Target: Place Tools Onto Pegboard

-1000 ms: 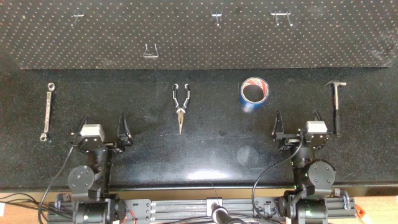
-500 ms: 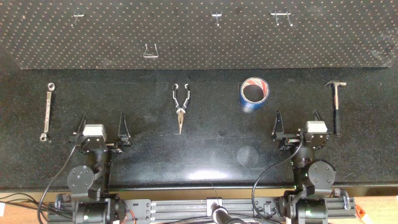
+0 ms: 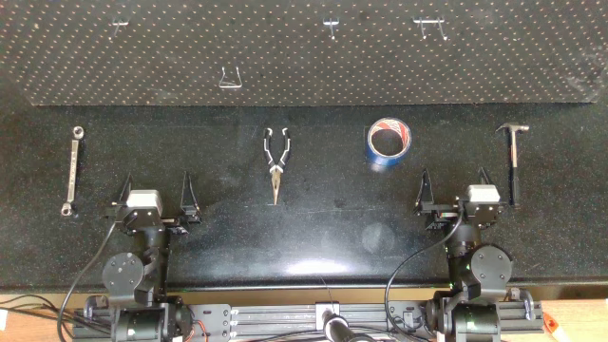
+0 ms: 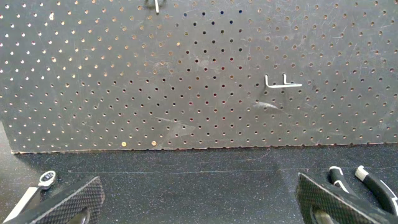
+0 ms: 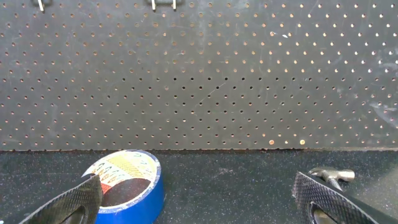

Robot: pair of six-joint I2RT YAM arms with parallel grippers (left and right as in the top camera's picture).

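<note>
left gripper (image 3: 156,185) and right gripper (image 3: 454,180) hold still above the table, fingers wide and empty; wrench (image 3: 72,171), pliers (image 3: 276,171), tape (image 3: 378,158) and hammer (image 3: 514,157) lie on the worktop (image 3: 332,218).

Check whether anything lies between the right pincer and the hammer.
Nothing visible does. The hammer lies just beside the open right pincer, with no object between them; the tape sits off to the pincer's other side.

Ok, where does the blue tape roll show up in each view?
Top view: the blue tape roll lies on the table between the pliers and the hammer, below the pegboard.
Left wrist view: not in it.
Right wrist view: just beyond one finger of the right gripper, before the pegboard.
Shared landmark: the pegboard's lower edge.
</note>
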